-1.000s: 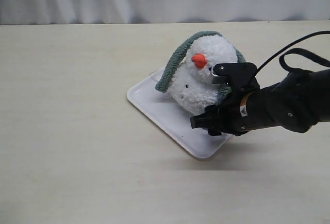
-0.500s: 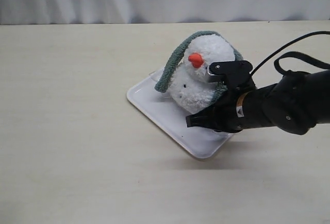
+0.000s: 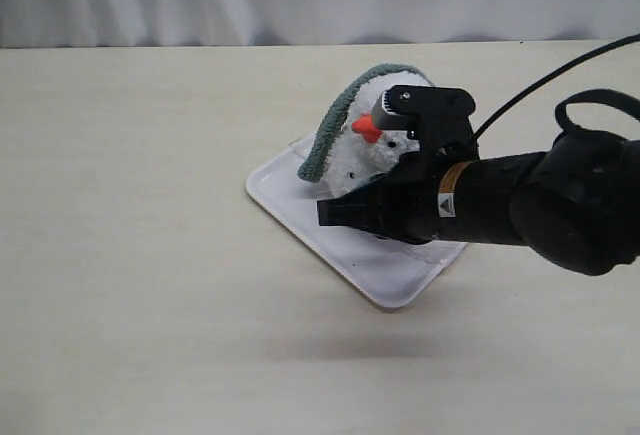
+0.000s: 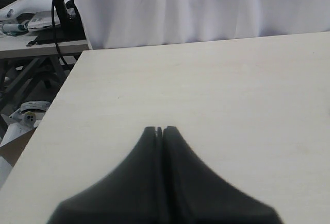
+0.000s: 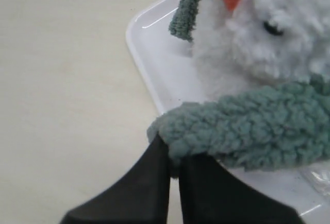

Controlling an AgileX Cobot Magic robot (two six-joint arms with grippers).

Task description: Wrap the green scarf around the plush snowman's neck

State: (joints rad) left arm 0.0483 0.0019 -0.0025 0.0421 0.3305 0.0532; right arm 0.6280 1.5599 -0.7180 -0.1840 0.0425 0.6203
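Observation:
The plush snowman (image 3: 362, 155) stands on a white tray (image 3: 300, 217), its orange nose (image 3: 364, 127) showing. The green scarf (image 3: 338, 123) lies over its head, one end hanging down on the left of the exterior view. My right gripper (image 5: 174, 154) is shut on the scarf's other end (image 5: 242, 131), held in front of the snowman's body (image 5: 273, 44) below its face. In the exterior view that gripper (image 3: 335, 212) covers the snowman's lower body and neck. My left gripper (image 4: 160, 130) is shut on nothing, over bare table.
The tray's rim (image 5: 135, 44) sits close under the right gripper. A clear plastic scrap (image 3: 298, 143) lies on the tray. A white curtain (image 3: 320, 0) backs the table. Beyond the table's edge stands a bench with clutter (image 4: 31, 20).
My right arm has swung left across the snowman's front, pulling the scarf end with it. The snowman has tipped a little to the left.

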